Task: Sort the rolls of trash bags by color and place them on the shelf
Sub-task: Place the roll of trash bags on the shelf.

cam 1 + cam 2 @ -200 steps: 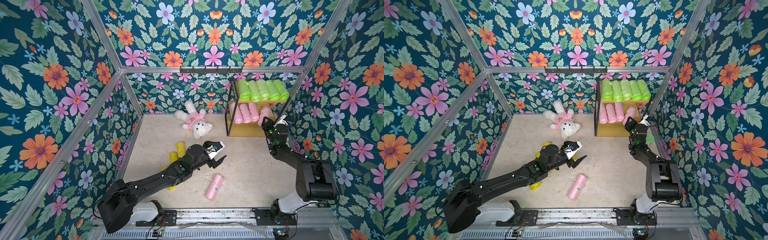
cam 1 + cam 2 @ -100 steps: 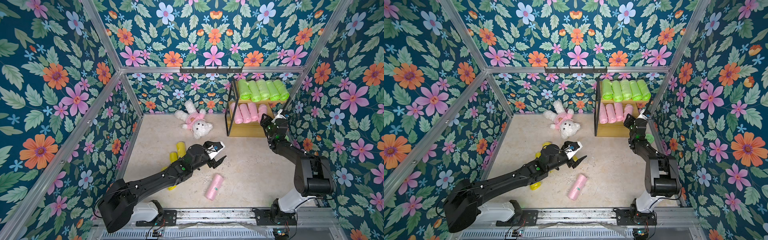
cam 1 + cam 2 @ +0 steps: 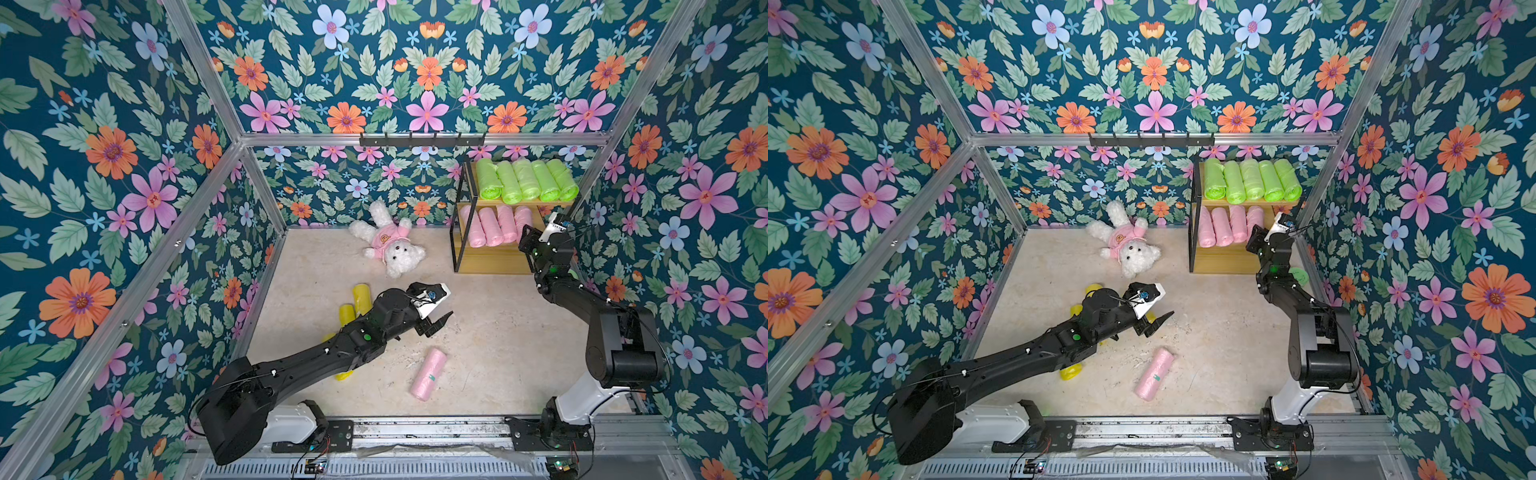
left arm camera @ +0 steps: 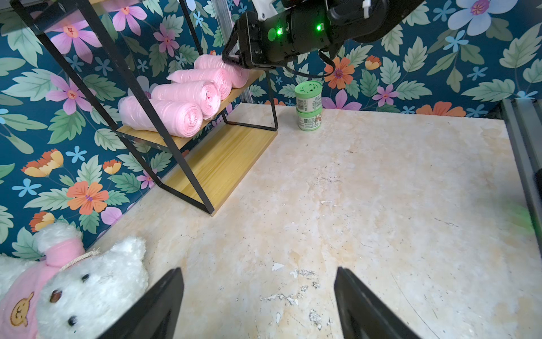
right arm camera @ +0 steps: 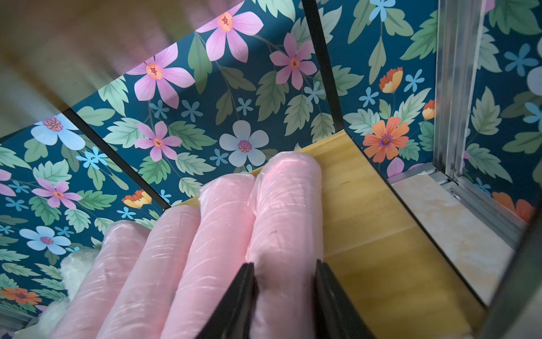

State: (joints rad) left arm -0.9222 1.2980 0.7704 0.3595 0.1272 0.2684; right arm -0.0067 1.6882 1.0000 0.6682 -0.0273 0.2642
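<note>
The shelf (image 3: 492, 261) stands at the back right. Its top tier holds several lime green rolls (image 3: 525, 180). On the middle tier three pink rolls (image 3: 490, 226) lie side by side, with a fourth pink roll (image 5: 287, 205) next to them. My right gripper (image 5: 286, 273) is shut on that fourth roll's near end, and the roll rests on the board. Another pink roll (image 3: 428, 374) lies loose on the floor. Yellow rolls (image 3: 360, 295) lie partly under my left arm. My left gripper (image 3: 438, 322) hangs open over bare floor, holding nothing.
A white teddy bear (image 3: 390, 245) in a pink shirt lies on the floor left of the shelf. Two stacked pale-green jars (image 4: 308, 105) stand by the right wall beside the shelf. A black hook rail (image 3: 422, 139) runs along the back wall.
My right gripper has pushed the pink roll a little further onto the middle tier, up against the other pink rolls. The left arm has not moved.
</note>
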